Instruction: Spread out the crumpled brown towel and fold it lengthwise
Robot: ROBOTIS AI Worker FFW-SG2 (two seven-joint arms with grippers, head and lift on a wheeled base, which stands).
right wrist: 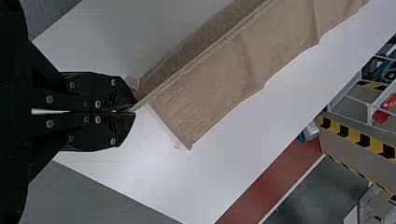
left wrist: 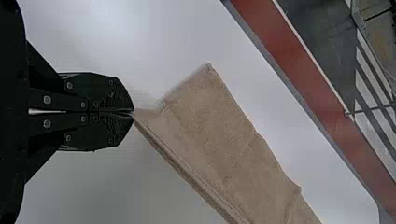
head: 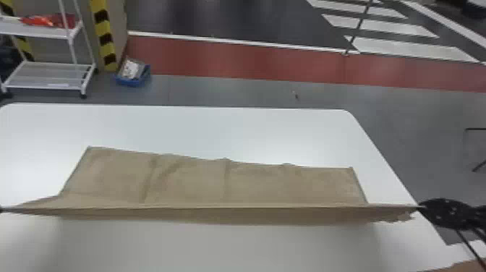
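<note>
White table (head: 231,124); brown towel (head: 195,184) stretched between left gripper (head: 1,209) and right gripper (head: 422,207), both closed tight on near corners.

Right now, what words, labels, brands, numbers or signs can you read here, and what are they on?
No readable text.
Brown towel: no lettering I can make out.
Pale strip on the white cart's lower shelf: possibly a label, too small and blurred to read.
Yellow-and-black post and white floor bars: stripes, no words.
</note>
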